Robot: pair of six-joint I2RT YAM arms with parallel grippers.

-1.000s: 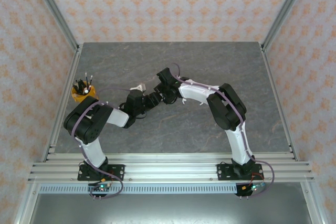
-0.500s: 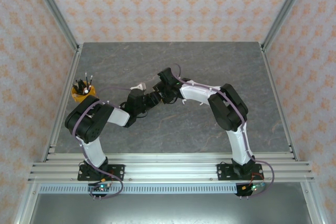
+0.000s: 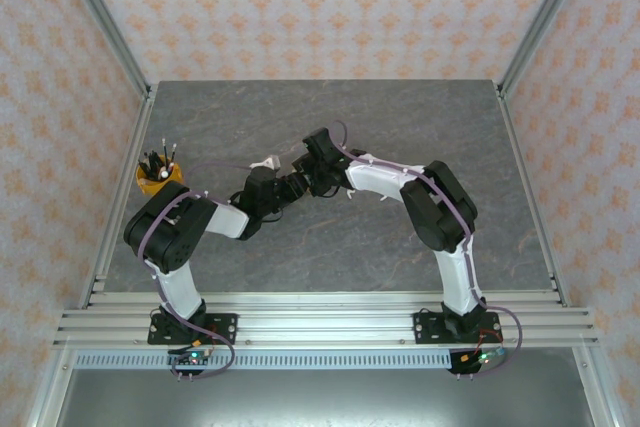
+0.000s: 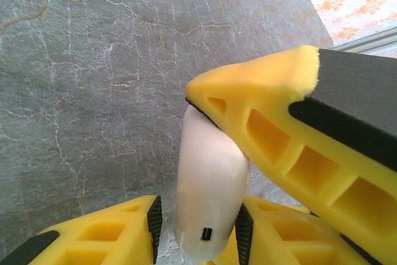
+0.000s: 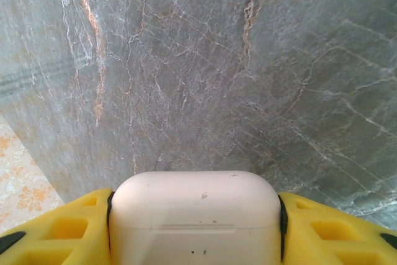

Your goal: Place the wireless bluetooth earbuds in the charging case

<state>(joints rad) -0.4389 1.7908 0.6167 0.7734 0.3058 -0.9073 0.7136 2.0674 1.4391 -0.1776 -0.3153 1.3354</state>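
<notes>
Clamping case [image 5: 193, 206] (white): right tool [image 5: 193, 224].

Work surface: grey stone-patterned table [image 3: 400, 117], veined in white and rust.

The table is a flat rectangle bounded by metal framing along its left and right sides, with slotted aluminium rails [image 3: 320, 312] across its near edge. An orange cup [image 3: 158, 179] stands upright at the far left edge, just beside the frame, holding several dark pens or tools. The right half and the far strip are bare.
</notes>
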